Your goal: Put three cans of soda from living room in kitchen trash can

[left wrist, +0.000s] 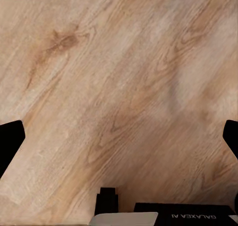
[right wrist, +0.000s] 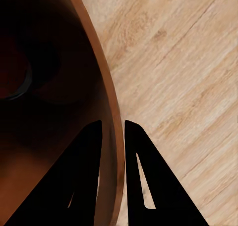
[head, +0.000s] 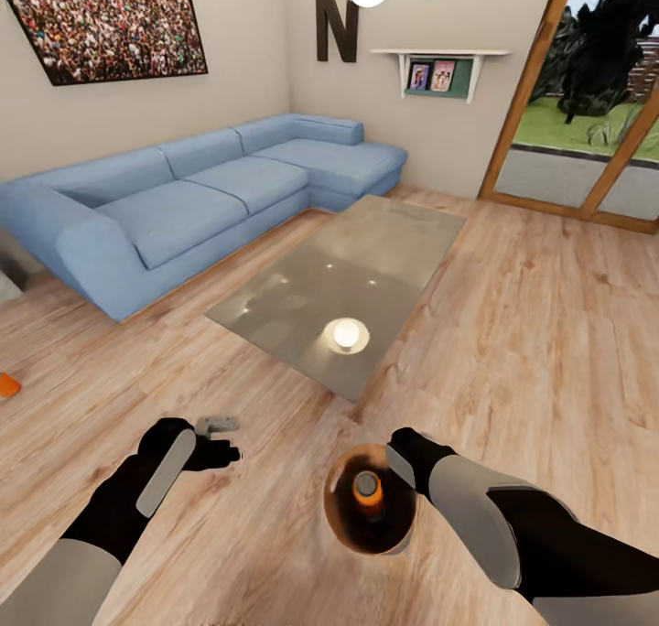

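Blue sofa [head: 197, 191] and glass coffee table [head: 348, 278] stand ahead on the wood floor [head: 540, 333], while the right gripper [right wrist: 113, 132] pinches the trash can [head: 340, 525] rim (one soda can [head: 367, 492] upright inside), the left gripper [head: 218, 436] spread open, another orange can [head: 7, 385] at far left.

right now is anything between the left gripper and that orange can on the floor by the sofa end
Nothing visible. The left gripper hangs open over bare wood floor, and only floor lies between it and the orange can at the picture's left edge. The right gripper pinches the trash can's rim.
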Available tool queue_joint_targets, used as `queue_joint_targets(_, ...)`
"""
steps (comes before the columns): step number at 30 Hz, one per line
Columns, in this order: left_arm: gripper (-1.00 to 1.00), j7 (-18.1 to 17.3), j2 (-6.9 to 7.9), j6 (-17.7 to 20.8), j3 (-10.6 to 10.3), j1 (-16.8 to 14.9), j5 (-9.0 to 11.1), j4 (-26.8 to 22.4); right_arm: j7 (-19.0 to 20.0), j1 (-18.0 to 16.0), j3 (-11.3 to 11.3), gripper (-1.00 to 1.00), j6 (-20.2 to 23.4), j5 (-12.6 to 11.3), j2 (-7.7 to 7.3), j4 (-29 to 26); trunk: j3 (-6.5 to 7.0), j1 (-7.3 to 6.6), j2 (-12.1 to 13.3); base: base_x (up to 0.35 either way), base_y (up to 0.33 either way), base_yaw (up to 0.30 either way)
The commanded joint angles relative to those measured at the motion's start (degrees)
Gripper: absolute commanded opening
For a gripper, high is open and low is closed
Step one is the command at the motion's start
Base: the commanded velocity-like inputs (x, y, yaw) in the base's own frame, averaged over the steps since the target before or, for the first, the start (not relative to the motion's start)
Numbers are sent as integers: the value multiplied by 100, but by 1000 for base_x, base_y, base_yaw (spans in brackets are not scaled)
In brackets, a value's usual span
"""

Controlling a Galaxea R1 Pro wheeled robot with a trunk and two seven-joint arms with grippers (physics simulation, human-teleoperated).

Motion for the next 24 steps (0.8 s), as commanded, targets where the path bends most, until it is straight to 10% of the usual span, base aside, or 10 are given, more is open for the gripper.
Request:
queue_joint_targets(1,100,10,-2,0,0,0,-1,1,33,-2,21,-100,-1,-7,0,0,-4,0,0,0,147,248)
queue_joint_targets(24,100,63,-42,0,-13,0,-16,15,1486,-3,21,-100,7,-7,0,4,-54,0,0,0,24,92)
